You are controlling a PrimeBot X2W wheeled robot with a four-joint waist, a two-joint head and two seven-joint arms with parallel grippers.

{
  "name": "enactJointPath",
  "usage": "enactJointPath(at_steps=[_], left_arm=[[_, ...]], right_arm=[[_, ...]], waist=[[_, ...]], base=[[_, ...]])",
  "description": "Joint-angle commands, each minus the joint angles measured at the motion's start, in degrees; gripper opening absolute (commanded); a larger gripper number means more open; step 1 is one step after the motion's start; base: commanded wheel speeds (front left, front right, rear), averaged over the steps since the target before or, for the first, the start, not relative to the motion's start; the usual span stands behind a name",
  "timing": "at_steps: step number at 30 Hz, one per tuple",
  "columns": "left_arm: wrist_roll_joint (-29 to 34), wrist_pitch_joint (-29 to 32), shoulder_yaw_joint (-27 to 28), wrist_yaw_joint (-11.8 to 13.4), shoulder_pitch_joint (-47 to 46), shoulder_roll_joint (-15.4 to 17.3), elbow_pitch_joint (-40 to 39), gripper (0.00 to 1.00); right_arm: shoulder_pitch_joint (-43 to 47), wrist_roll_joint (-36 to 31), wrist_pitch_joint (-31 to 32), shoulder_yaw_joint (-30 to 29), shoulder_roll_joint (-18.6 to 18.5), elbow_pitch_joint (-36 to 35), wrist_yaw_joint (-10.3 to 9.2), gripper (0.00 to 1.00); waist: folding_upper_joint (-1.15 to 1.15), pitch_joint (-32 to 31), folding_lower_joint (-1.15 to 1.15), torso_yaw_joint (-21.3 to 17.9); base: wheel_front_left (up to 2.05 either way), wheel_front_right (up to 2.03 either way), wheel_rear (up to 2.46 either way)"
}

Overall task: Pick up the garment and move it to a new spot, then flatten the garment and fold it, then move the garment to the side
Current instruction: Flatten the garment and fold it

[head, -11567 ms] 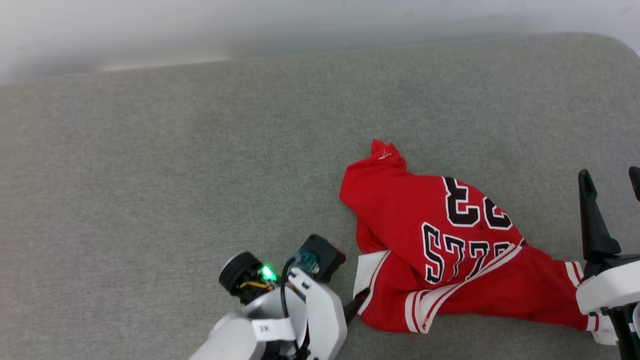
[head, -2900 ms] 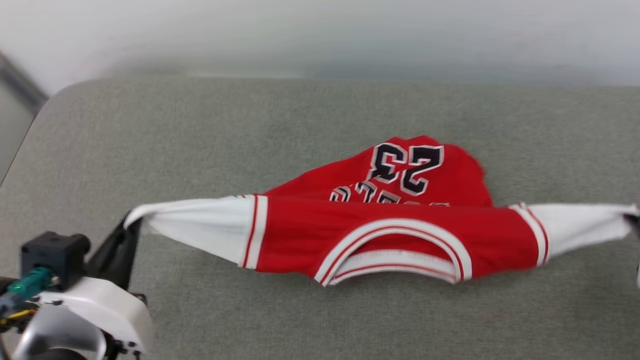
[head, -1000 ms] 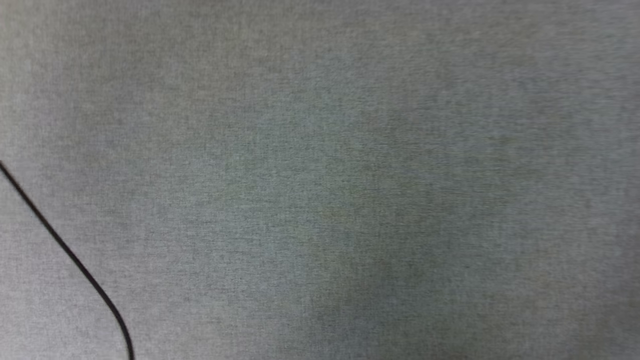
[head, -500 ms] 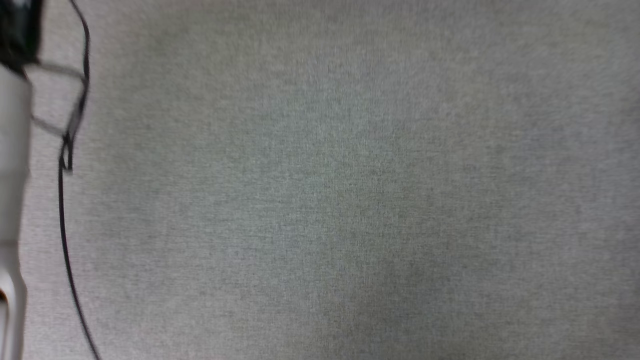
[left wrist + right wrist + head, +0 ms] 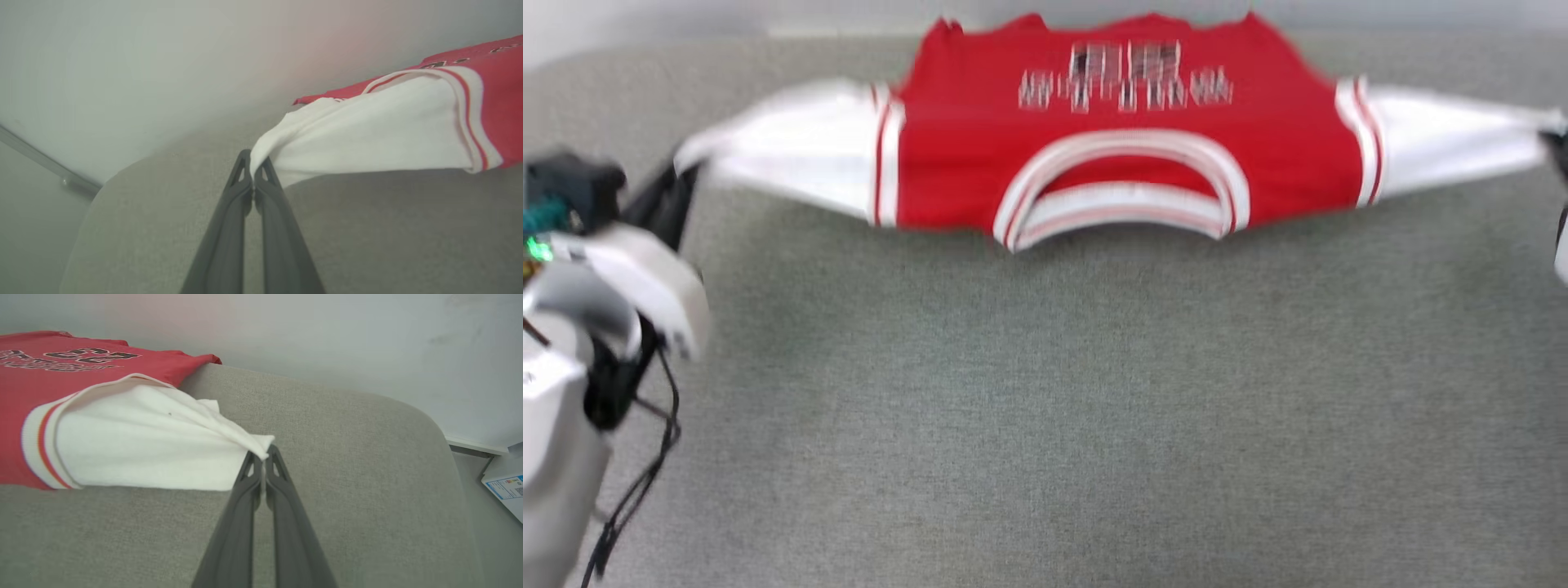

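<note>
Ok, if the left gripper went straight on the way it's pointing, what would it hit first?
The white sleeve of the jersey, pinched in the left gripper fingers. Past that, probably the grey cushion, then the wall; depth is unclear.

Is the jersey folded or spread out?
Spread, not folded: the left tool and right tool pull the garment wide by its white sleeves.

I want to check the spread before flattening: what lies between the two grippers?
In the head view the garment spans that stretch, red body in the middle; the left gripper and right gripper each pinch a white sleeve tip.
</note>
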Motion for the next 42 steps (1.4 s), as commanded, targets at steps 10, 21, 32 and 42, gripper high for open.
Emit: enactJointPath(at_steps=[10, 21, 32, 42], left_arm=[[-4.9, 13.3, -1.9, 1.8, 21.3, 8.3, -16.0, 0.0], [-9.9, 19.3, -0.9, 7.9, 40.7, 14.4, -31.5, 0.0], [-12.8, 20.2, -1.6, 8.3, 44.7, 13.8, -35.5, 0.0], [-17.7, 22.6, -0.2, 8.7, 41.7, 12.1, -43.7, 0.0]], right_arm=[[19.5, 5.4, 8.9, -4.9, -1.6, -8.9, -0.12, 0.0], [37.8, 6.4, 18.7, -12.0, 0.1, -20.4, -0.11, 0.0], [43.6, 4.2, 25.7, -16.3, 4.2, -27.4, -0.09, 0.0], [35.5, 5.7, 34.4, -18.2, 6.3, -35.4, -0.08, 1.0]], waist=[[0.0, -9.3, 0.01, -1.9], [0.0, -12.3, 0.01, -3.0], [0.0, -9.9, 0.01, -2.5], [0.0, -3.5, 0.01, 1.0]], base=[[0.0, 0.0, 0.0], [0.0, 0.0, 0.0], [0.0, 0.0, 0.0], [0.0, 0.0, 0.0]])
